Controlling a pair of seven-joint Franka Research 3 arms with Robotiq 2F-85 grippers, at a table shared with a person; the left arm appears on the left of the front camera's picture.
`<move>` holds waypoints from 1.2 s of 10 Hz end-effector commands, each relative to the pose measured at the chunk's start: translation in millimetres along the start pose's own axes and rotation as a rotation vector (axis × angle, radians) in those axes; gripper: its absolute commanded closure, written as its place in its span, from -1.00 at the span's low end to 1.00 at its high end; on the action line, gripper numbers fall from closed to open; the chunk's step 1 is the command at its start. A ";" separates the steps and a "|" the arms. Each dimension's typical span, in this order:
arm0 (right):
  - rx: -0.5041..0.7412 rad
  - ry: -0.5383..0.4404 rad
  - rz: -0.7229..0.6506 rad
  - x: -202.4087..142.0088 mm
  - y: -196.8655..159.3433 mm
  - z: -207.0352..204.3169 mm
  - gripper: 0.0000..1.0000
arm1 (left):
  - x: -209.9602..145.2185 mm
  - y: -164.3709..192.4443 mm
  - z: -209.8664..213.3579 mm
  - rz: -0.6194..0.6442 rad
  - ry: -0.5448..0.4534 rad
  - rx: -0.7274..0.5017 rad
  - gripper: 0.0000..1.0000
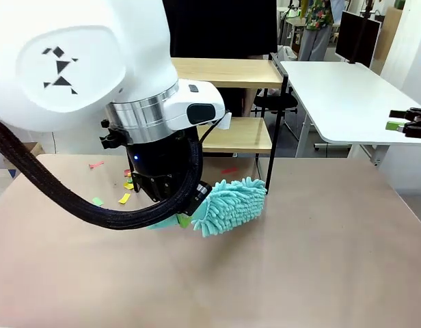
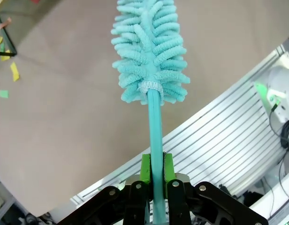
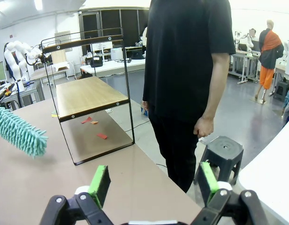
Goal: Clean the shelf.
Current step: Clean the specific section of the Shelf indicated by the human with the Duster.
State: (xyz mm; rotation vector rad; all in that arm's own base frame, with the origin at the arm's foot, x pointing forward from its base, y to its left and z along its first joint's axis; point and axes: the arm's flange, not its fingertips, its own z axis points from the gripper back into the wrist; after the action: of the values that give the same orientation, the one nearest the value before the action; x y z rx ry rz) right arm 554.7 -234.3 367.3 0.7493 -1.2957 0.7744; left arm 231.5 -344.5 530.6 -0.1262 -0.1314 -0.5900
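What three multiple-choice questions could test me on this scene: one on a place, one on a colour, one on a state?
1. Where is the fluffy head of the duster? A. Over the table, in front of the shelf. B. On the floor. C. Inside a box.
2. What colour is the duster? A. Red. B. Teal. C. White.
3. How is the right gripper? A. Shut on the duster. B. Shut on the shelf. C. Open, holding nothing.
Answers: 1 A, the front view shows it above the tabletop before the shelf. 2 B, strands and handle are teal. 3 C, its green pads stand wide apart, nothing between.
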 end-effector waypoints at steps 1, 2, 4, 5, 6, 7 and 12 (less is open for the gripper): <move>0.002 -0.002 0.006 3.6 0.6 -1.7 -1.00 | 19.2 -19.6 -13.4 0.092 -0.031 0.039 0.74; 0.002 -0.002 0.006 3.6 0.6 -1.7 -1.00 | 27.7 -28.5 -24.7 0.131 -0.051 0.060 0.74; 0.002 -0.002 0.006 3.6 0.6 -1.7 -1.00 | 45.1 -47.5 -45.2 0.179 -0.144 0.108 0.74; 0.002 -0.002 0.006 3.6 0.6 -1.7 -1.00 | 52.3 -54.9 -55.6 0.219 -0.189 0.150 0.74; 0.002 -0.002 0.006 3.6 0.6 -1.7 -1.00 | 60.9 -62.1 -68.1 0.252 -0.223 0.174 0.74; 0.002 -0.002 0.006 3.6 0.6 -1.7 -1.00 | 73.8 -67.8 -85.2 0.291 -0.240 0.237 0.74; 0.002 -0.002 0.006 3.6 0.6 -1.7 -1.00 | 129.0 -73.7 -144.4 0.348 -0.361 0.186 0.74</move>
State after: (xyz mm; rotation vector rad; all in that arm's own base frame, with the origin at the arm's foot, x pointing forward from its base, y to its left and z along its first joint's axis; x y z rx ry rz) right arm 554.7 -234.3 367.4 0.7494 -1.2957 0.7745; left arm 294.4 -467.9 427.5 -0.0508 -0.4661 -0.2288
